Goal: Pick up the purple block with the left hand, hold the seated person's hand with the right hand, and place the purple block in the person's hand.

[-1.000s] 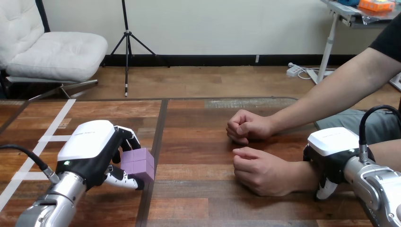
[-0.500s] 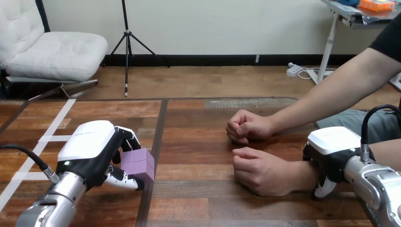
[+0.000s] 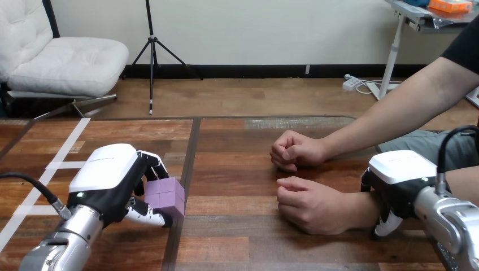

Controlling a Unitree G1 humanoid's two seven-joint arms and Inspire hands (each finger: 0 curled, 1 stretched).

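We see the purple block (image 3: 166,196), a pale lilac cube scored into smaller squares, at about 8 o'clock on the surface (image 3: 237,169). It is pinched between the fingers and thumb of the left hand (image 3: 107,180). The person's nearer hand (image 3: 310,204) rests as a closed fist at 4 o'clock, knuckles toward 9, and the right hand (image 3: 398,183) clasps its wrist (image 3: 361,206).

**Block at the left, the person's hands at the right**

At the left of the table (image 3: 237,175), the block (image 3: 165,196) is clasped between the fingers and thumb of the left hand (image 3: 107,180), which lies just left of it. Well apart to the right, the person's near hand (image 3: 313,206) is rested on the table, with the person's far hand (image 3: 294,149) just behind it. The right hand (image 3: 398,180) is set over the person's wrist behind the near hand, its thumb curled down the near side.
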